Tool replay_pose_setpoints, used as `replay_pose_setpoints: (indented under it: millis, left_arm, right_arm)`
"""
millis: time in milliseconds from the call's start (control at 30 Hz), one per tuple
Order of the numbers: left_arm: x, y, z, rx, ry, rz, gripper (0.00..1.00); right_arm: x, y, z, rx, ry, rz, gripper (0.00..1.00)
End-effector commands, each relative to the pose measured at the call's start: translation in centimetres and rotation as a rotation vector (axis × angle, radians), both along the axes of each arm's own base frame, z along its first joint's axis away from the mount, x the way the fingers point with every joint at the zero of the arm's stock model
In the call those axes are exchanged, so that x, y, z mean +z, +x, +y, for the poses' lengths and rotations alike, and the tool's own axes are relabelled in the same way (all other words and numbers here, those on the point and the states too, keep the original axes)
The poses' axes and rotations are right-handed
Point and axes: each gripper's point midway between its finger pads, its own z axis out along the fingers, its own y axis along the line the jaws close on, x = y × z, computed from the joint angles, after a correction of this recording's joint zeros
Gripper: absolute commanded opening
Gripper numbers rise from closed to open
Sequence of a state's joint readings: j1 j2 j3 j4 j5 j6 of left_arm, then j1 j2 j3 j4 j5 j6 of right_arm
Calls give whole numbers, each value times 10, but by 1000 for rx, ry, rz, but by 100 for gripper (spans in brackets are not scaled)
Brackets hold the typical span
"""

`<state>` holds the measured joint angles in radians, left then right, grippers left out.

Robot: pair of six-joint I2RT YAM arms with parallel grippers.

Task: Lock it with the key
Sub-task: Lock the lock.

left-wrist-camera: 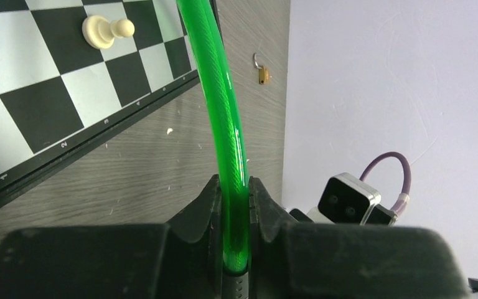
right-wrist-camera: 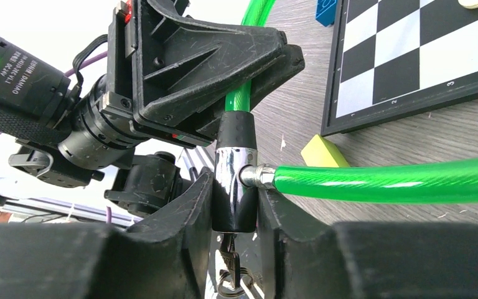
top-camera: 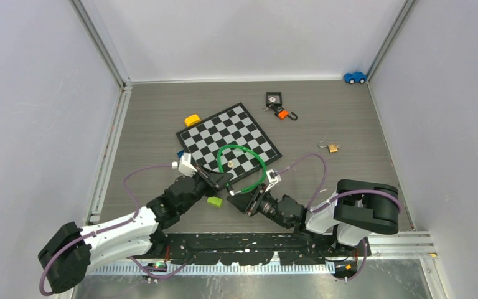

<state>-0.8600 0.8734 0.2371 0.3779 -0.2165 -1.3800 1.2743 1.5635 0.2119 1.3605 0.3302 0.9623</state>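
**Item.** The cable lock (top-camera: 239,147) is a translucent green sheathed cable. It forms a loop over the lower corner of the chessboard (top-camera: 224,128), at the centre of the top view.

**Lock body.** The lock barrel (right-wrist-camera: 235,180) is chrome and black and stands upright at lower centre of the right wrist view. One cable end enters its top through a black sleeve. The other joins its side by a metal ferrule. A key (right-wrist-camera: 227,258) sits beneath the barrel, partly hidden.

**Left gripper** (left-wrist-camera: 232,187). The jaws are pinched tight on the green cable just above the sleeve.

**Right gripper** (right-wrist-camera: 235,187). The jaws are narrowly parted and clamped on the barrel's sides.

**Other.** A small brass padlock (top-camera: 332,147) lies apart on the bench (top-camera: 348,118), right of the board.
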Motion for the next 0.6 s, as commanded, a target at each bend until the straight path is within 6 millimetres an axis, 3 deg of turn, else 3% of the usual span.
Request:
replay_pose_setpoints:
  millis: [0, 100, 200, 467, 567]
  left_arm:
    - [15, 7, 10, 53, -13, -91, 0]
    - [18, 8, 14, 67, -8, -111, 0]
    - [20, 9, 15, 74, -11, -117, 0]
    - [23, 11, 14, 83, -30, -120, 0]
    - [25, 12, 13, 88, -52, -116, 0]
  right_arm:
    - [26, -4, -8, 10, 81, -44, 41]
    - [28, -7, -14, 15, 92, -42, 66]
    - [33, -10, -17, 25, 106, -35, 77]
    - [33, -15, -25, 34, 100, 17, 82]
    - [22, -14, -30, 14, 59, 50, 74]
